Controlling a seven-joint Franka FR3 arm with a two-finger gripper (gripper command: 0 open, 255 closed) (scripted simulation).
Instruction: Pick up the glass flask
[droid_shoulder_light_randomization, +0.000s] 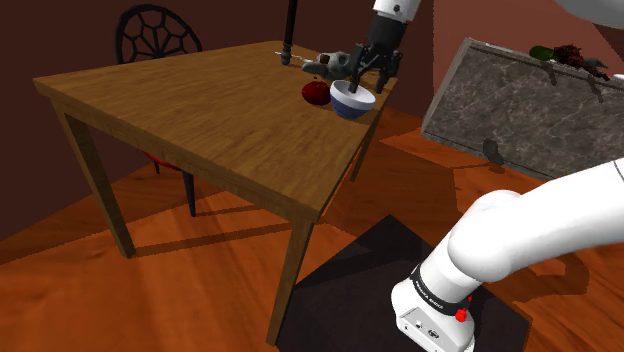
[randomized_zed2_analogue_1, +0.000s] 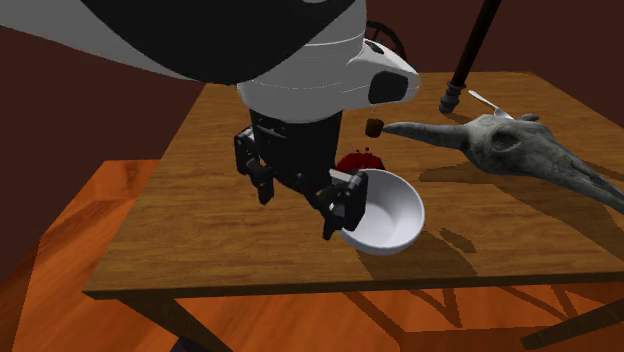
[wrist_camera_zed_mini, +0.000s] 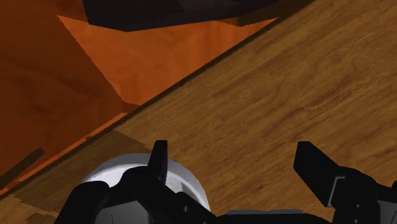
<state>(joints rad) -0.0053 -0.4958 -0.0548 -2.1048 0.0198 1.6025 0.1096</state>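
Dark-red round flask (droid_shoulder_light_randomization: 316, 92) with brown stopper stands on wooden counter (droid_shoulder_light_randomization: 200, 110), just beside hand (droid_shoulder_light_randomization: 370, 85), outside finger gap. Hand fingers wide apart, holding nothing, hovering over white bowl (droid_shoulder_light_randomization: 352, 103); one finger close to bowl rim. Recommended: shift hand sideways off bowl, centre gap over flask body, descend below stopper, close gently. Caution: round glass likely slips; avoid nudging bowl.
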